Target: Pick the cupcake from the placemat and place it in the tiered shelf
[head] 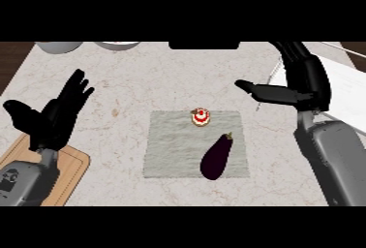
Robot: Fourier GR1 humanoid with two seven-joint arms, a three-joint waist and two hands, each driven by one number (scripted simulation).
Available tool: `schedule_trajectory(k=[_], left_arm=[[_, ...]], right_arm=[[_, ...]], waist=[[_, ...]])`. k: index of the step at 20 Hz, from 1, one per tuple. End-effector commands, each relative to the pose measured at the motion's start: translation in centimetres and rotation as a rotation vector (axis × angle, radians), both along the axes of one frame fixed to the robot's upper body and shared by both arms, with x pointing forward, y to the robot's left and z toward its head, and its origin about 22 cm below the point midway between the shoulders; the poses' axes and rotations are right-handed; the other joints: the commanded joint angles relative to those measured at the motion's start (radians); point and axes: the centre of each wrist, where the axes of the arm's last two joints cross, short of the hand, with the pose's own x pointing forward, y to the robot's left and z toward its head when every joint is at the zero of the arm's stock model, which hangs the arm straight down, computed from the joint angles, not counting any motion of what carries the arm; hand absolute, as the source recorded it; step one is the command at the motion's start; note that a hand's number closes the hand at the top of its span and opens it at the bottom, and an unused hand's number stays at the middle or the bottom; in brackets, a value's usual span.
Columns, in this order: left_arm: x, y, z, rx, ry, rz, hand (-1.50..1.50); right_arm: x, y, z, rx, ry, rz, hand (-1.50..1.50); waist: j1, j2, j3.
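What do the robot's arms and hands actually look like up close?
Both forearms are smooth grey casings, rounded like tubes. Each ends in a glossy black robot hand, left and right, with slim jointed fingers and a thumb. The left forearm carries a small dark round mark. No loose cables or sleeves show.

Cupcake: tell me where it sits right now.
In the head view the cupcake sits on the grey placemat near its far edge, just beyond the eggplant, untouched by either hand.

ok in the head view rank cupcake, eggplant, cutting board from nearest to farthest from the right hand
Measured from the right hand:
1. Cupcake, at the placemat's far edge, to the hand's left.
2. Eggplant, lying on the placemat's near right part.
3. Cutting board, at the counter's near left, beneath the left forearm.
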Motion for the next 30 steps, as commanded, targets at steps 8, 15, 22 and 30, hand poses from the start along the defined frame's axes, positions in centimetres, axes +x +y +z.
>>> schedule_trajectory(k=[8, 15, 22, 30], left_arm=[[0.3, 0.2, -0.3, 0.002, 0.025, 0.021, 0.00], [-0.6, 0.0, 0.1, -0.018, 0.015, -0.013, 0.00], [0.6, -0.4, 1.5, -0.006, 0.004, -0.011, 0.00], [1.0, 0.2, 0.5, -0.012, 0.010, 0.013, 0.00]], right_arm=[[-0.7, 3.6, 4.7, -0.770, 0.358, 0.185, -1.50], [-1.6, 10.8, 7.7, -1.158, 0.427, 0.069, -1.50], [-1.0, 18.0, 5.2, -1.202, 0.526, 0.100, -1.50], [-1.4, 20.6, 1.8, -1.402, 0.631, 0.041, -1.50]], waist=[[0.000, -0.001, -0.004], [0.023, 0.000, 0.002], [0.013, 0.010, 0.005], [0.006, 0.010, 0.004]])
